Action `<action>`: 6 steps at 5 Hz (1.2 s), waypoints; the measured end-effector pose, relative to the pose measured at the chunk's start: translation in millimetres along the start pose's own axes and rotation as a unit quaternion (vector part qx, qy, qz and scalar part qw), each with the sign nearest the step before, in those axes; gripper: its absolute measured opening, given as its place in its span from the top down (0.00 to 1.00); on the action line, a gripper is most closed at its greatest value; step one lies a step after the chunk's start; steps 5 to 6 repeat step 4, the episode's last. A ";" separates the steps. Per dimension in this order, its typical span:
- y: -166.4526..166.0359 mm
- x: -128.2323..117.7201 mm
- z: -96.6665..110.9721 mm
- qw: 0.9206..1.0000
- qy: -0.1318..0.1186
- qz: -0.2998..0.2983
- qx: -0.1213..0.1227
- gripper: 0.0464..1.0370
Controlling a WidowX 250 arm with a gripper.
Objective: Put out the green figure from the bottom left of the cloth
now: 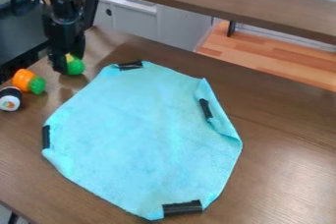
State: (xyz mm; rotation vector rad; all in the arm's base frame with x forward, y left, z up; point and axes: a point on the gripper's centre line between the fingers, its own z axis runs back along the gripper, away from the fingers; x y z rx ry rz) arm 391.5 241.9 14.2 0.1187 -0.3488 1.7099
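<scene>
We saw green figure [75,67] right under gripper [69,61], near left edge of table [282,179], couldn't tell if grasped.

Soft light brightens a blue cloth [144,134]; pale glare washes the table [285,161] at lower right. Shadow darkens the wood beyond the cloth's top.

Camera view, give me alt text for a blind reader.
Black gripper at a green-and-yellow toy, off the upper left of a blue cloth on a brown table. Farther left, an orange-and-green toy and a black-and-white one.
</scene>
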 end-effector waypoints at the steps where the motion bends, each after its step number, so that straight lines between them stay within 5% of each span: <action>1: 0.5 3.1 -1.8 1.000 -0.006 0.004 -0.004 0.04; 2: 7.1 -2.8 -6.7 1.000 0.003 0.001 0.001 0.04; 4: 0.5 -3.8 37.4 0.999 0.029 0.002 -0.046 0.04; 6: 0.5 -3.8 37.4 0.999 0.029 0.002 -0.046 0.04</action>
